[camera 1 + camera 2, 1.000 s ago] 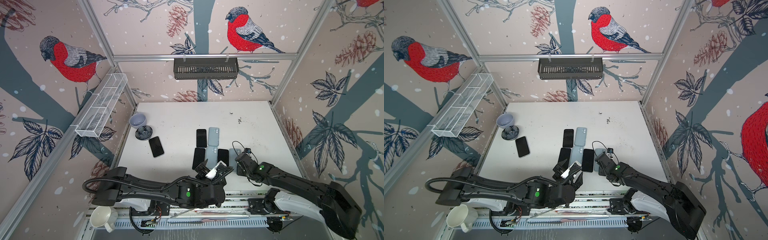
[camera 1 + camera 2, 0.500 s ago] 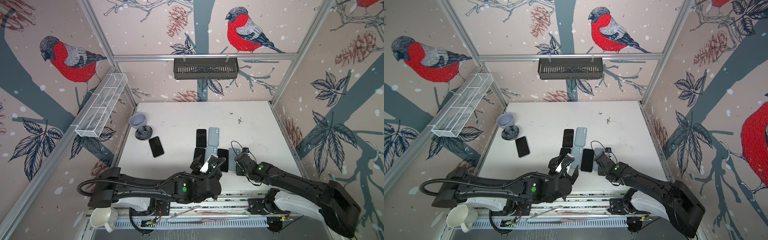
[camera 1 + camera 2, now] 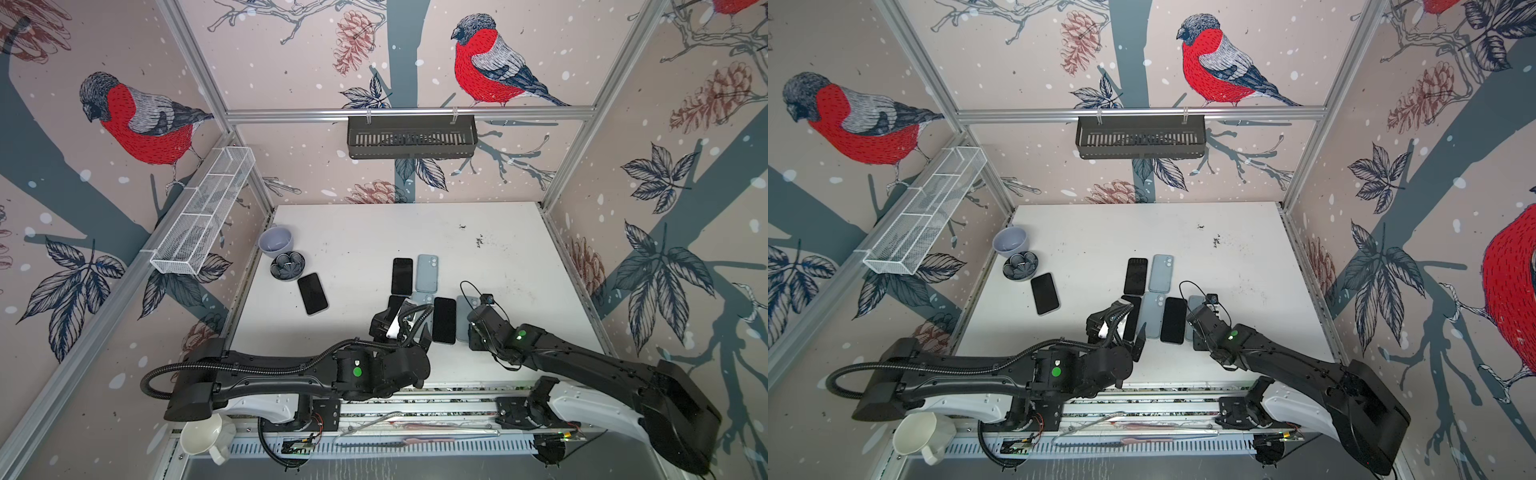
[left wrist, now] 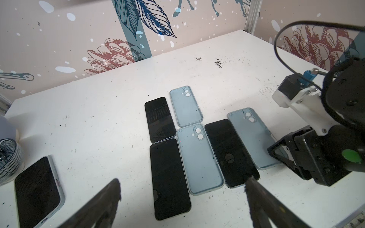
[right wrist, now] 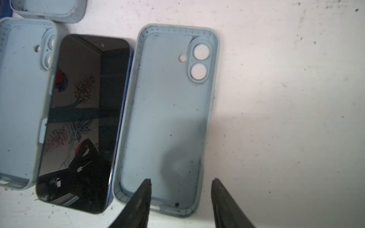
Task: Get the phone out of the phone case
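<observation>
Three bare black slab phones (image 4: 169, 178) and three empty pale-blue rectangular phone cases (image 4: 199, 158) lie well apart from one round lavender bowl (image 3: 276, 243). Near that bowl: one black phone in a pale-blue case (image 3: 313, 293), one dark patterned dish (image 3: 287, 266).

In both top views the right arm (image 3: 582, 361) hides the near end of the rightmost empty case (image 3: 462, 311), and the left arm (image 3: 291, 370) covers part of a black phone (image 3: 395, 302). In the left wrist view a cased phone (image 4: 37, 189) is cut off at one end.
</observation>
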{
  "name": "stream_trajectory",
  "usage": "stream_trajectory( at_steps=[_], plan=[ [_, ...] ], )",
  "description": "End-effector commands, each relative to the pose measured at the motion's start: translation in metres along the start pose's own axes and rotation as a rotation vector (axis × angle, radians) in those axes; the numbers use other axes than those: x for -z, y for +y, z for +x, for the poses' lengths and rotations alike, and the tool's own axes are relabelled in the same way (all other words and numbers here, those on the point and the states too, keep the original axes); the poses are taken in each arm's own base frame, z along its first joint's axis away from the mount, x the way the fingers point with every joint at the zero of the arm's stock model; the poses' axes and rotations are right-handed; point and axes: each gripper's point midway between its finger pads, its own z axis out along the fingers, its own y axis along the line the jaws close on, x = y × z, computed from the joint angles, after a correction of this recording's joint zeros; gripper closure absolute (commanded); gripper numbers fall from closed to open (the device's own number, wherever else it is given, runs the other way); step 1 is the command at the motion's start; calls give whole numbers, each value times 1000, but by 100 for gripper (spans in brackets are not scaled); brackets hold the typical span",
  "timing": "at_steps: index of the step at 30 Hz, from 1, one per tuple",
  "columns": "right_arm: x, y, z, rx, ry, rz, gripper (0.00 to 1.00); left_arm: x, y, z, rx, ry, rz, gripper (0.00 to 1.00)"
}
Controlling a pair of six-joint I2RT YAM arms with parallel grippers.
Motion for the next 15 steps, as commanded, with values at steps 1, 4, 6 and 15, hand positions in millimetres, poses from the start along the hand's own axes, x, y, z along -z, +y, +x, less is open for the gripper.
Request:
stream_trajectory(
  at_steps=[1, 4, 6, 15],
  plan=[
    [4, -5, -5, -41, -28, 27, 35, 0, 7, 3, 36, 9, -18, 3],
    [11, -5, -12, -69, -60, 10, 18, 0, 13, 4, 53, 14, -30, 3],
    [20, 3, -20, -77, -97, -42, 12, -1, 19, 4, 75, 23, -40, 3],
    [96, 43, -62, -54, -387, -344, 0, -15, 74, 8, 199, 127, -134, 2]
  ],
)
